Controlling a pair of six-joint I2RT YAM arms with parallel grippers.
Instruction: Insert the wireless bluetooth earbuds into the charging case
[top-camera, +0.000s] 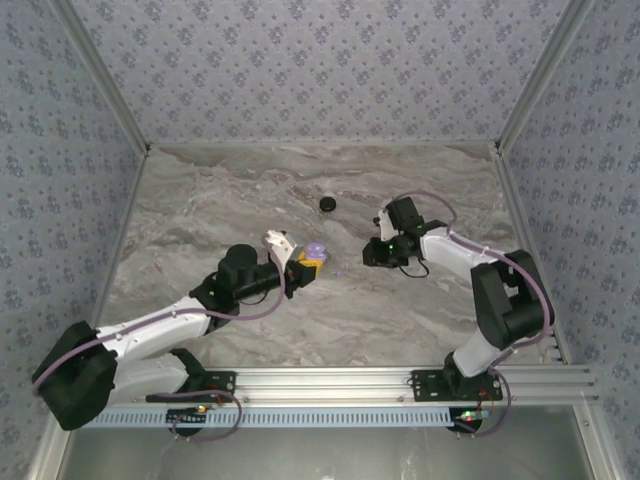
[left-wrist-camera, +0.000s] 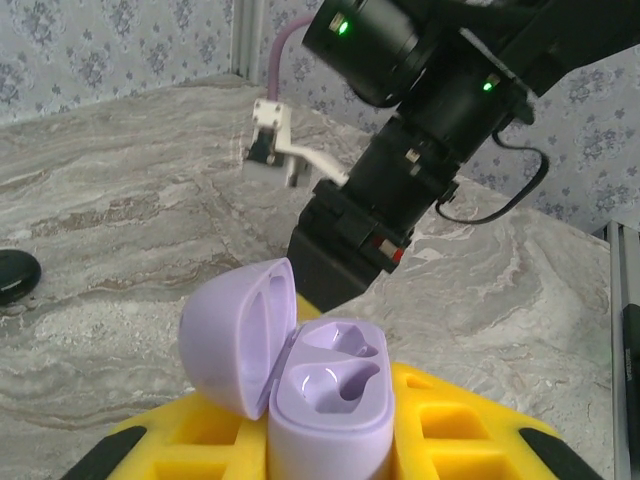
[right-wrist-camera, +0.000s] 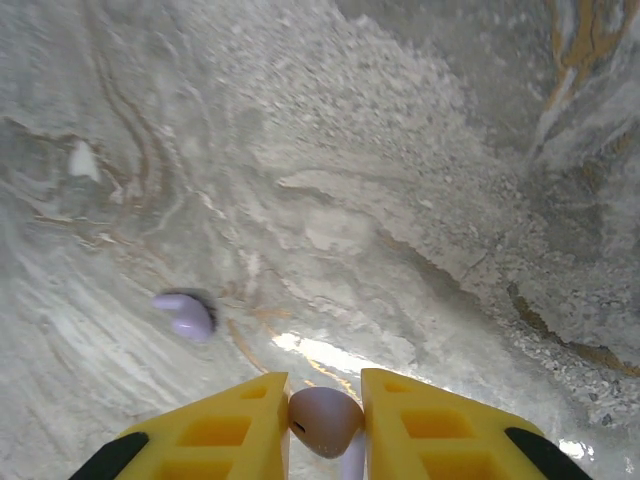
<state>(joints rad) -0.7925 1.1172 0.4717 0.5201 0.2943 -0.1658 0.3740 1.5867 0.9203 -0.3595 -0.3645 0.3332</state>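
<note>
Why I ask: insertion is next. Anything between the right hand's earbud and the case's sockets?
Nothing visible. The left hand holds the case lid-back, both sockets empty; the right hand pinches the earbud nearby.

Grey marbled table (top-camera: 210, 190) carries a black puck (top-camera: 327, 203), a lilac earbud (right-wrist-camera: 186, 314), a white speck (right-wrist-camera: 82, 161).

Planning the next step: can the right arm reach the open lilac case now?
Probably yes: the lilac case, held by the left gripper, stands open and empty, with nothing between it and the right arm.
</note>
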